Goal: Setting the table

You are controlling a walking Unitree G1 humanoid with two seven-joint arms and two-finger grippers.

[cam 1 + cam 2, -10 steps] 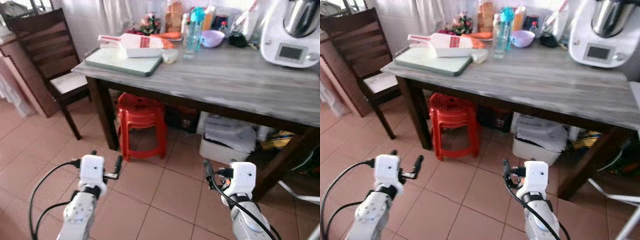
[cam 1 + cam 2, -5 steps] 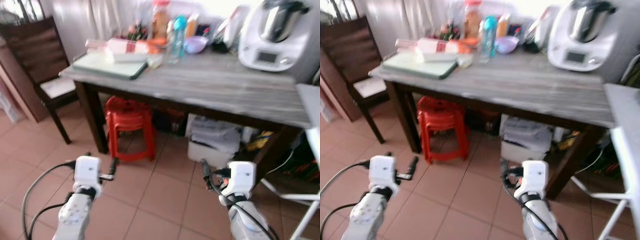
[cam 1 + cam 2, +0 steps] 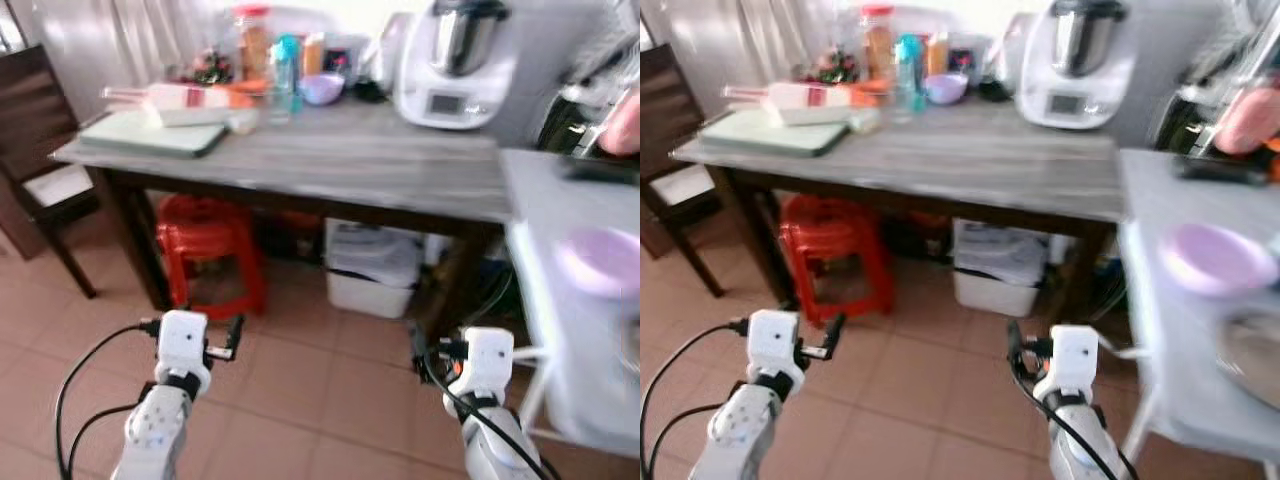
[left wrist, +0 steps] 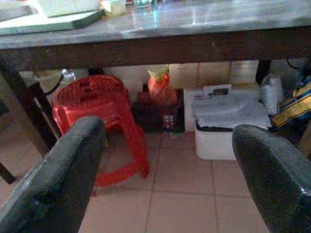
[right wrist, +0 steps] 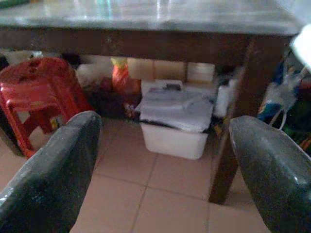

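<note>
A grey wooden table (image 3: 330,165) stands ahead with a green cutting board (image 3: 150,132), bottles, a small purple bowl (image 3: 322,88) and a white kitchen machine (image 3: 455,65) on it. At the right is a pale side table (image 3: 1160,300) carrying a purple dish (image 3: 1215,258) and a metal bowl (image 3: 1250,345). My left gripper (image 4: 170,131) and right gripper (image 5: 165,126) are held at about table-top height over the tiled floor, short of the table. Both are open, with nothing between their fingers.
Under the table sit a red plastic stool (image 3: 208,240) and a white bin (image 3: 372,268) with bags beside it. A dark wooden chair (image 3: 40,150) stands at the table's left end. A pink object (image 3: 1250,112) shows at the upper right, above the side table.
The camera has swung to the right, so the grey table sits further left in the picture and the pale side table has come into view. Both grippers remain at about table-top height and open.
</note>
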